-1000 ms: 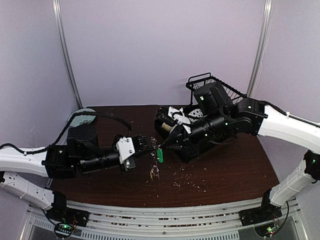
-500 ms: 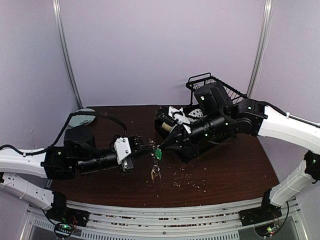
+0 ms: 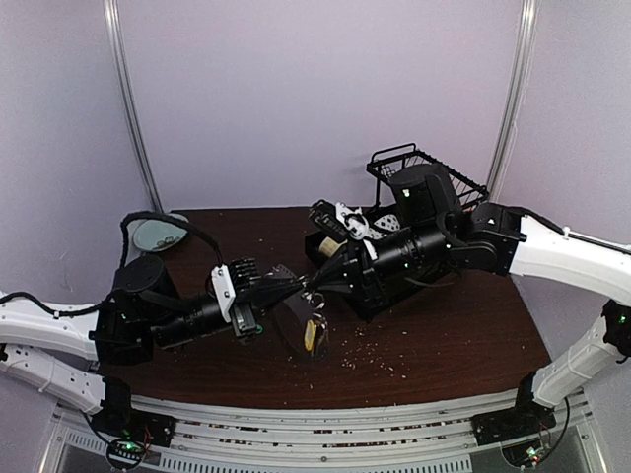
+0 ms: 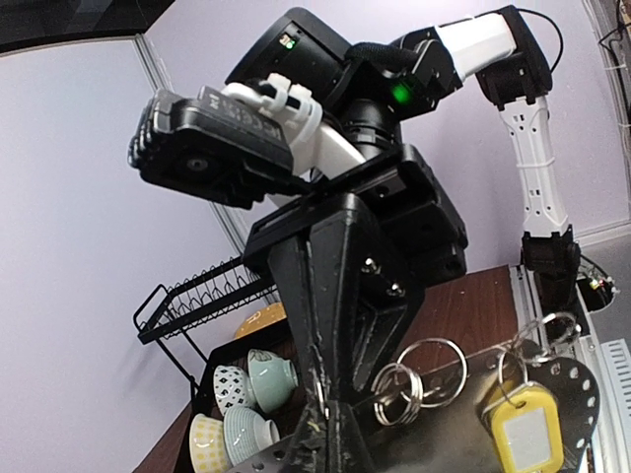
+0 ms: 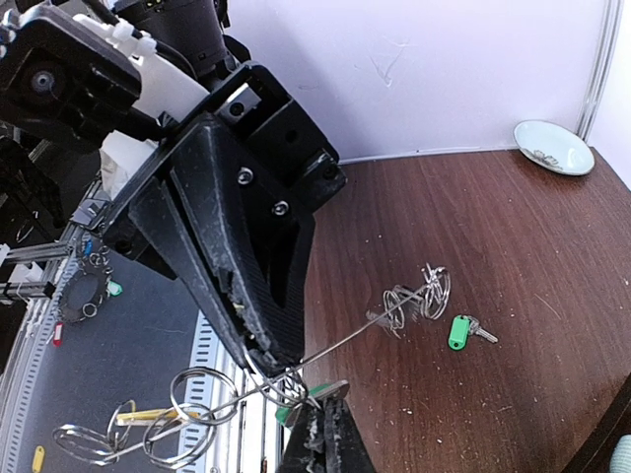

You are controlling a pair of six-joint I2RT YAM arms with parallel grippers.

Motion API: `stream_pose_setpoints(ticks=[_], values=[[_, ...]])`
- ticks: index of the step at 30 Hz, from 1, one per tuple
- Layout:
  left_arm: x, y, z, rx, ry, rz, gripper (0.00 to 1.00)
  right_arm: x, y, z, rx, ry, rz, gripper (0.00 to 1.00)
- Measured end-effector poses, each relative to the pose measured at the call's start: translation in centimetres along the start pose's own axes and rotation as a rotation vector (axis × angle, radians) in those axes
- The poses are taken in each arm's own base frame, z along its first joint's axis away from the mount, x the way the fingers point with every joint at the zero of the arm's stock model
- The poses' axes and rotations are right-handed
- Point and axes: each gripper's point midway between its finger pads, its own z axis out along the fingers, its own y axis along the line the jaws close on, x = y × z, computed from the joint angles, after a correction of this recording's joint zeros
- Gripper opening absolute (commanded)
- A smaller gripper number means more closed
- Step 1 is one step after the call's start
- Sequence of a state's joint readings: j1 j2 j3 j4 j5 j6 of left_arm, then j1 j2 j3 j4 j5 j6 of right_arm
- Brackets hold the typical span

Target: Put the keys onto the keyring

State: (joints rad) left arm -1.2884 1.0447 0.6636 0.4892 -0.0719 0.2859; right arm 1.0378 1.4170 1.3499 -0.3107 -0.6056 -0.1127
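My left gripper and right gripper meet tip to tip above the table's middle. The left gripper is shut on the thin flat plate of the keyring. That plate runs out to a cluster of small rings. The right gripper is shut on a green-headed key right at the plate. More rings and a yellow tag hang from the plate below the tips. A second green-headed key lies on the table.
A black wire dish rack with several bowls stands at the back right, behind the right arm. A small plate sits at the back left corner. Crumbs are scattered over the brown table.
The left wrist has rolled and the fingertips have come together. The green tag seen between them from above no longer shows there. The yellow tag now hangs below the tips.
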Motion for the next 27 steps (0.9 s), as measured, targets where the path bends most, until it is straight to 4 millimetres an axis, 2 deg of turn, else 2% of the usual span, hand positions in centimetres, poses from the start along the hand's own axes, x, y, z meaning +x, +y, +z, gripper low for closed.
stream_pose_setpoints(ticks=[3,7,10,14,16,17,22,27], values=[[-0.8,0.0,0.0,0.003,-0.036,-0.012,0.00,-0.5,0.5,-0.5,-0.012,-0.019,-0.006,0.17],[-1.4,-0.2,0.0,0.017,-0.065,-0.016,0.00,-0.7,0.8,-1.1,0.008,-0.037,-0.020,0.29],[-1.6,-0.4,0.0,0.030,-0.075,-0.018,0.00,-0.7,1.0,-2.5,0.038,-0.051,-0.034,0.32],[-1.8,-0.7,-0.1,0.048,-0.084,-0.018,0.00,-2.3,1.2,-4.3,0.068,-0.106,-0.084,0.36],[-1.9,-0.9,-0.1,0.056,-0.088,-0.018,0.00,-3.1,1.3,-4.7,0.073,-0.127,-0.105,0.28],[-1.9,-0.9,-0.1,0.061,-0.089,-0.018,0.00,-3.5,1.3,-4.7,0.073,-0.131,-0.114,0.23],[-2.1,-1.2,-0.1,0.074,-0.096,-0.018,0.00,-4.2,1.2,-3.8,0.038,-0.128,-0.143,0.25],[-2.2,-1.3,-0.1,0.081,-0.101,-0.020,0.00,-3.8,1.9,-3.2,-0.018,-0.111,-0.153,0.37]])
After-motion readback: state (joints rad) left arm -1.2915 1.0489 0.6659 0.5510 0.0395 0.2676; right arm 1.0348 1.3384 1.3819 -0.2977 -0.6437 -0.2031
